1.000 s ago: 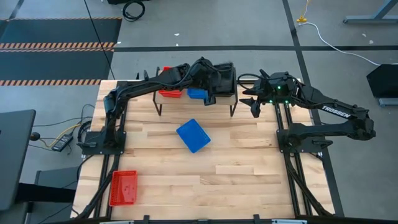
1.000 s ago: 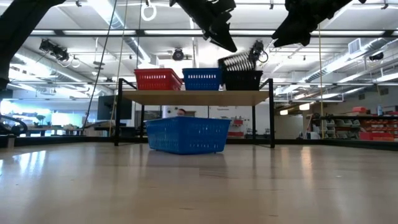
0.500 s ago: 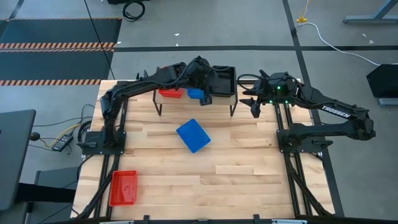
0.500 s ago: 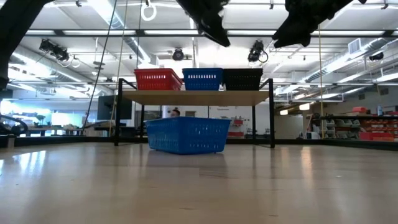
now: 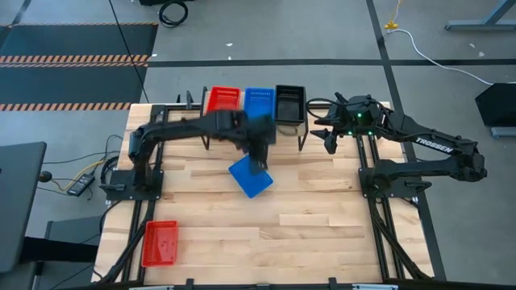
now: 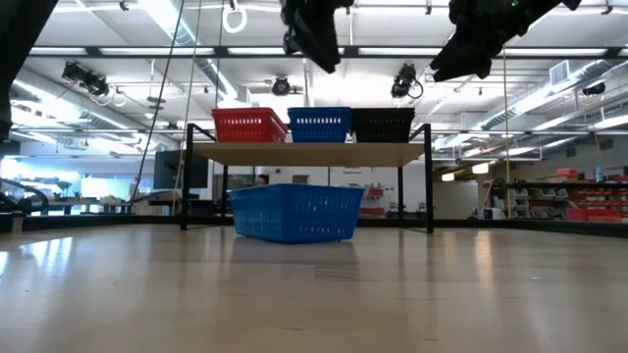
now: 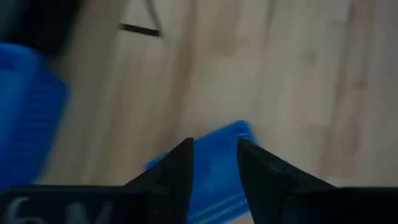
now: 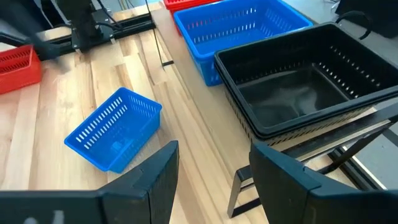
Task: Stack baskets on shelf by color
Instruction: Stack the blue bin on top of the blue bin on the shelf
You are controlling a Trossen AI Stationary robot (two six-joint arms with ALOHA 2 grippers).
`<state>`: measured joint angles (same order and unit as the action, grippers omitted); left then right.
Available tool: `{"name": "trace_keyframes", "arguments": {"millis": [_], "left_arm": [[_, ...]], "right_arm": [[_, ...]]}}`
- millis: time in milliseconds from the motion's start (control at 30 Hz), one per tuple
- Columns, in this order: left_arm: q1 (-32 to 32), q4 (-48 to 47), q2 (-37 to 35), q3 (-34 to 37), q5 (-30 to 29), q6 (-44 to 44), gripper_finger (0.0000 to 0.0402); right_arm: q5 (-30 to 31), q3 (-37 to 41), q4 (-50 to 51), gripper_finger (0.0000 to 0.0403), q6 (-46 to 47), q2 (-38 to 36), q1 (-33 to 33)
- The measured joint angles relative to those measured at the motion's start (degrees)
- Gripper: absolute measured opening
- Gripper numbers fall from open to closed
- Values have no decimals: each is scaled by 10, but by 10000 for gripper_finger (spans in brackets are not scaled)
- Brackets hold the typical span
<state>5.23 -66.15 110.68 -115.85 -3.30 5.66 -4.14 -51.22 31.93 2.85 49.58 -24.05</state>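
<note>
While the right gripper (image 5: 330, 138) waits open, the left gripper (image 5: 256, 158), fingers apart, hovers directly above the blue basket (image 5: 251, 176), whose long axis runs diagonally beneath it.

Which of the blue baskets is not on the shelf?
The blue basket on the table, skewed, in front of the shelf, below the left gripper; the other blue one sits between red and black.

Two matte black jointed arms on black frame bases; right arm (image 5: 427, 149) with white TROSSEN lettering, green indicator lights, looped black cable; tapered dark fingers (image 8: 155, 177)
</note>
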Motion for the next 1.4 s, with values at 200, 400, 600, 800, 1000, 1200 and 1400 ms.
{"name": "trace_keyframes", "arguments": {"millis": [200, 400, 600, 800, 1000, 1200, 1400], "left_arm": [[-47, -38, 34, 0, -16, 119, 138], [-56, -70, 93, 1, -4, 197, 186], [-72, -70, 151, 1, 6, 228, 236], [-92, -57, 187, 1, 6, 249, 258], [-101, -50, 208, 1, -11, 261, 259], [-98, -43, 228, 1, -31, 223, 219], [-95, -40, 247, 1, -12, 186, 99]], "right_arm": [[0, 0, 19, 201, 2, 0, 0], [0, 4, 23, 201, 2, 0, 13], [0, 39, 29, 201, -17, -10, 20], [32, 52, 65, 201, -13, -50, 9], [37, 59, 63, 201, -11, -94, 10], [37, 59, 48, 201, -14, -115, 9], [37, 59, 48, 201, -19, -117, 10]]}}
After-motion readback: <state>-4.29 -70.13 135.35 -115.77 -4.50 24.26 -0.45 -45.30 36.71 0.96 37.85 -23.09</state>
